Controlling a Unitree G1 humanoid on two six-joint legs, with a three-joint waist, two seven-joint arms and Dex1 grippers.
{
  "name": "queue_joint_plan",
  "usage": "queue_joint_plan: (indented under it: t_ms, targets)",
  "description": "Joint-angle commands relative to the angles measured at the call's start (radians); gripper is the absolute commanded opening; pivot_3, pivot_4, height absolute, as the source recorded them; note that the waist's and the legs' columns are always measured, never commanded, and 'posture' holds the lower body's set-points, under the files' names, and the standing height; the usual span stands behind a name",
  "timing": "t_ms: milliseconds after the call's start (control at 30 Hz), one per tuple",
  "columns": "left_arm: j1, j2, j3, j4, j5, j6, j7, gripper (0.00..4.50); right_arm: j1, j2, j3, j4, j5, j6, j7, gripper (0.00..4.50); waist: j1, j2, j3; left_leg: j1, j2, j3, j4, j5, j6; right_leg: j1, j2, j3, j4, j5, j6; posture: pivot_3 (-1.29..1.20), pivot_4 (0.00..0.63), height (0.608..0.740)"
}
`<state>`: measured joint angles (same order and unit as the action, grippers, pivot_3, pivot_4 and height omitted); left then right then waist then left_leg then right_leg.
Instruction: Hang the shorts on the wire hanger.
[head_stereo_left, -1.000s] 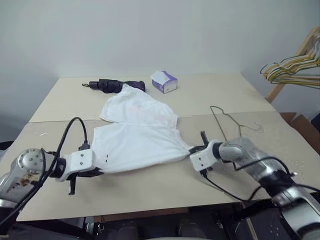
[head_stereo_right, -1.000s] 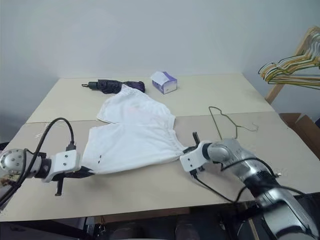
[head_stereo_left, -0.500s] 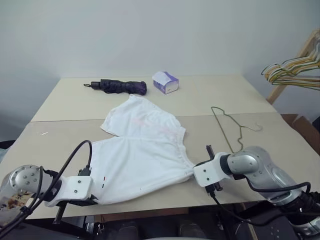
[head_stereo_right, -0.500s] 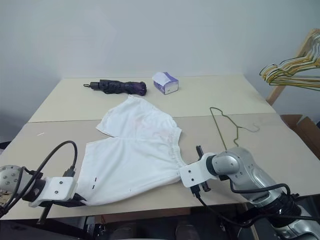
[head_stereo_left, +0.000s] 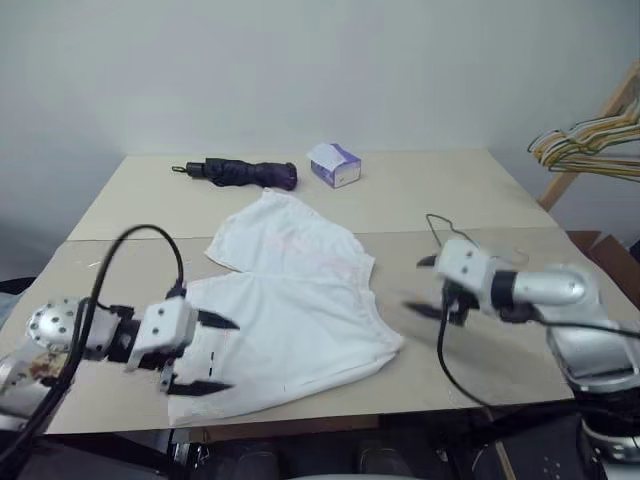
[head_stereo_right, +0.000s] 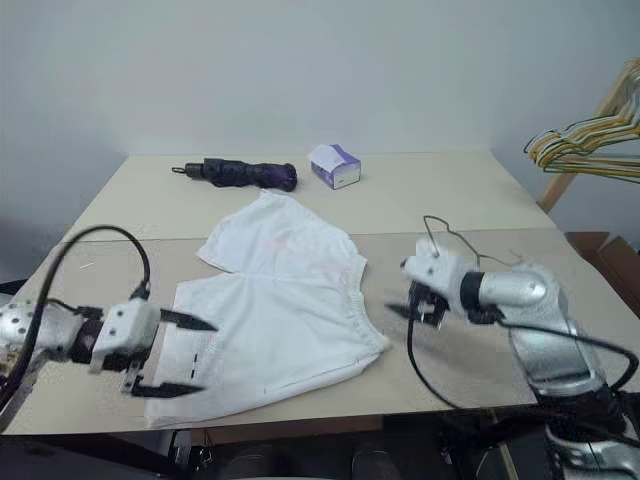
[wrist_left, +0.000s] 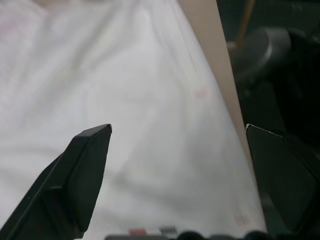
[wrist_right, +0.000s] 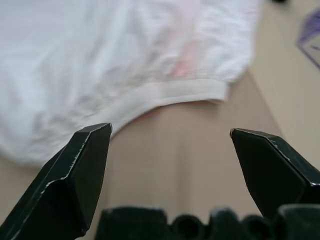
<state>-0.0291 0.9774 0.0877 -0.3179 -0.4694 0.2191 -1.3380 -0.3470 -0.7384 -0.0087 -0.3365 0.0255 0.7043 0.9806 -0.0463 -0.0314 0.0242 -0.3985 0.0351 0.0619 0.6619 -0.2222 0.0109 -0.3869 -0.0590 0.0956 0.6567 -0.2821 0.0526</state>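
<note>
Head views: shorts (head_stereo_left: 290, 305) lie flat on the table (head_stereo_left: 420, 190), waistband toward my right side, legs toward my left, long axis running roughly left-right across the near half. Hanger (head_stereo_right: 462, 243) lies flat on the table just behind my right pincer (head_stereo_right: 408, 288), hook end toward the right edge; it sits right of the shorts, apart from them, not touching as far as I can tell.

Right pincer is spread wide, holding nothing, hovering over bare table between the waistband and the hanger. Right wrist view: both fingers (wrist_right: 75, 180) wide apart, waistband hem ahead of them, bare table beneath. Left pincer (head_stereo_left: 205, 352) is also spread wide and empty, over the near-left leg hem by the small dark-and-red mark. Left wrist view: white cloth between the fingers, table's near edge running close beside them.

Judgement: right arm is clearly nearer the hanger, so it's the one to fetch it; left is better placed for the cloth. Wire lies flat and thin, so it likely needs a low pinch.

Room: open table around the hanger on the right; umbrella (head_stereo_left: 240, 174) and tissue box (head_stereo_left: 334, 164) are well apart at the far side. Near edge is close to the shorts' front hem, so watch for cloth sliding off.
</note>
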Motion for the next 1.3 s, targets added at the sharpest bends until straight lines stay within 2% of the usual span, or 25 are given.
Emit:
queue_joint_plan:
  t_ms: [33, 167, 300, 467, 733, 967, 1067, 1167, 1300]
  targets:
    - [-0.087, -0.072, -0.008, -0.014, -0.043, 0.048, 0.084, 4.48, -0.101, 0.080, -0.079, 0.157, -0.001, 0.137, -0.187, 4.50, -0.001, 0.000, 0.000, 0.000, 0.000, 0.000, 0.000, 0.000, 0.000, 0.000, 0.000, 0.000, 0.000, 0.000, 0.000, -0.08, 0.000, 0.740]
    - [-0.160, -0.141, -0.066, 0.008, 0.005, 0.051, 0.134, 4.48, -0.240, 0.179, -0.150, 0.407, 0.033, 0.171, -0.327, 4.50, -0.023, 0.000, 0.000, -0.002, -0.001, -0.001, 0.000, 0.000, 0.000, -0.001, 0.000, 0.001, 0.000, 0.001, 0.000, -0.10, 0.000, 0.740]
    - [-0.229, -0.204, -0.109, 0.041, 0.038, 0.047, 0.183, 4.48, -0.398, 0.197, -0.112, 0.745, -0.008, 0.131, -0.435, 4.50, -0.047, 0.000, 0.000, -0.001, -0.002, -0.002, 0.000, 0.000, 0.000, 0.001, 0.001, 0.002, 0.000, 0.001, 0.001, -0.11, 0.000, 0.740]
    - [-0.237, -0.210, -0.131, 0.046, 0.054, 0.020, 0.156, 4.48, -0.510, 0.201, -0.089, 1.021, 0.003, 0.045, -0.423, 4.50, -0.084, 0.000, 0.000, -0.004, -0.002, -0.005, 0.000, 0.000, 0.000, -0.001, 0.001, 0.001, -0.001, 0.001, 0.001, -0.11, 0.000, 0.740]
    - [-0.230, -0.224, -0.140, 0.037, 0.076, 0.011, 0.175, 4.48, -0.516, 0.210, 0.019, 1.145, -0.014, -0.068, -0.295, 4.50, -0.136, 0.001, 0.000, -0.002, -0.003, -0.014, 0.000, 0.000, 0.000, 0.001, 0.001, 0.002, 0.000, 0.002, 0.002, -0.08, 0.000, 0.740]
    - [-0.224, -0.230, -0.143, 0.037, 0.085, 0.006, 0.184, 4.48, -0.497, 0.221, 0.066, 1.158, -0.023, -0.096, -0.250, 4.50, -0.134, 0.001, 0.000, -0.003, -0.003, -0.017, 0.000, 0.000, 0.000, 0.001, 0.001, 0.002, -0.001, 0.002, 0.003, -0.08, 0.000, 0.740]
    - [-0.224, -0.229, -0.147, 0.037, 0.092, 0.002, 0.186, 4.48, -0.517, 0.234, 0.059, 1.206, -0.013, -0.040, -0.270, 4.50, -0.133, 0.001, 0.000, -0.003, -0.003, -0.017, 0.000, 0.000, 0.000, 0.001, 0.001, 0.001, -0.001, 0.002, 0.003, -0.08, 0.000, 0.740]
    - [-0.225, -0.231, -0.153, 0.040, 0.102, -0.007, 0.184, 4.50, -0.548, 0.247, 0.051, 1.264, -0.015, 0.028, -0.317, 3.93, -0.134, 0.001, 0.000, -0.002, -0.003, -0.017, 0.000, 0.000, 0.000, 0.002, 0.000, 0.001, -0.001, 0.002, 0.003, -0.08, 0.000, 0.740]
    - [-0.230, -0.236, -0.157, 0.036, 0.097, -0.003, 0.180, 4.50, -0.554, 0.255, 0.086, 1.293, -0.039, 0.057, -0.323, 2.55, -0.133, 0.001, 0.000, -0.002, -0.003, -0.018, 0.000, 0.000, 0.000, 0.002, 0.001, 0.001, -0.001, 0.002, 0.003, -0.09, 0.000, 0.740]
